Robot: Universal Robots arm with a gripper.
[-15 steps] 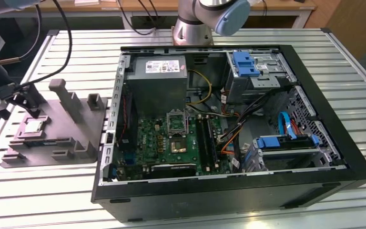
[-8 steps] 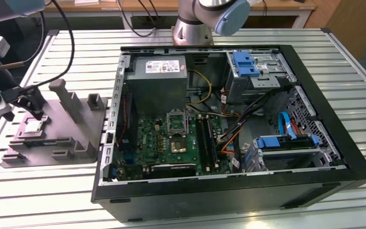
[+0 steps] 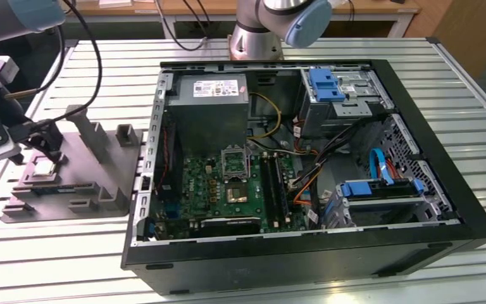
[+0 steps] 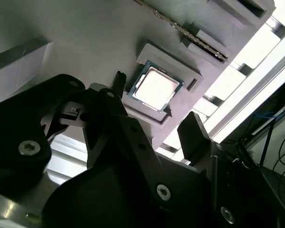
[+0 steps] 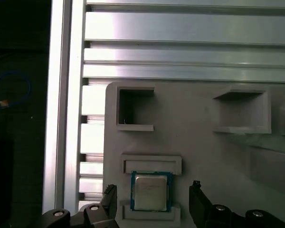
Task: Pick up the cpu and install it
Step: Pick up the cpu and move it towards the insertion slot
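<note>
Ribbed aluminium table slats (image 3: 479,95) carry everything. Lying on them is a big black open-sided computer case (image 3: 311,253) with a green motherboard (image 3: 218,183) inside. To the exterior view's left of the case sits a grey plastic block fixture with upright pegs (image 3: 99,164).

On the board, the dark metal-framed square socket (image 3: 236,190) appears unoccupied, though that is hard to confirm from this angle, so the install looks undone.

The arm's black two-finger gripper (image 3: 38,152) hangs over the fixture's left side, well apart from the case. Its fingers (image 5: 195,190) are spread wide, one on each side of the small flat square cpu with a pale silver-grey metal top (image 5: 151,191), with a gap on both sides. It grips nothing.

The cpu (image 4: 154,87) lies flat in the fixture's square recess, not yet picked up. The task is at its very start.
</note>
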